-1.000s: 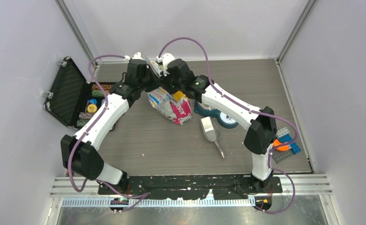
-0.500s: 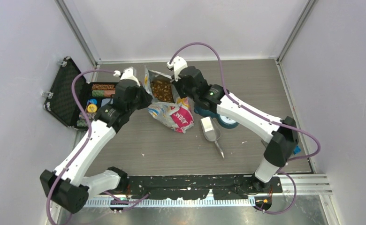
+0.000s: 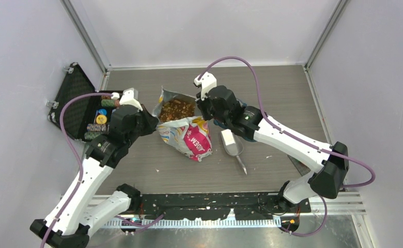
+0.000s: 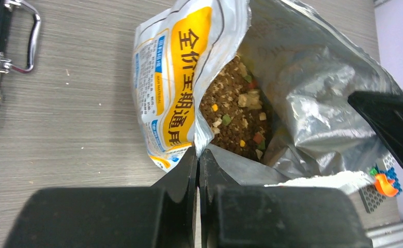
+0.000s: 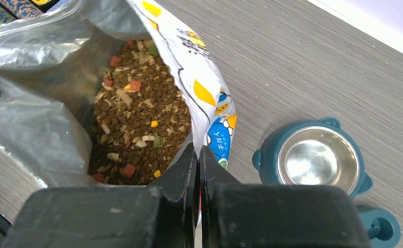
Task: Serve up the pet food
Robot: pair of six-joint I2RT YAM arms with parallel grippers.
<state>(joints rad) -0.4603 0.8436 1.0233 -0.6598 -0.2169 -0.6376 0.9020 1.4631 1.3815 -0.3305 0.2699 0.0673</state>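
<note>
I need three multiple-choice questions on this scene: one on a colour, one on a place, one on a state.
1. The bowl's outer shell is: A) red B) teal C) white
2. The metal scoop lies: A) in the bag B) in the bowl C) on the table beside the bag
3. The left pincer and right pincer are: A) both open B) both shut on the bag's rim C) holding the scoop
Answers: 1 B: the right wrist view shows a teal shell. 2 C: the top view shows it on bare table. 3 B: each wrist view shows the jaws closed on the bag's edge.
</note>
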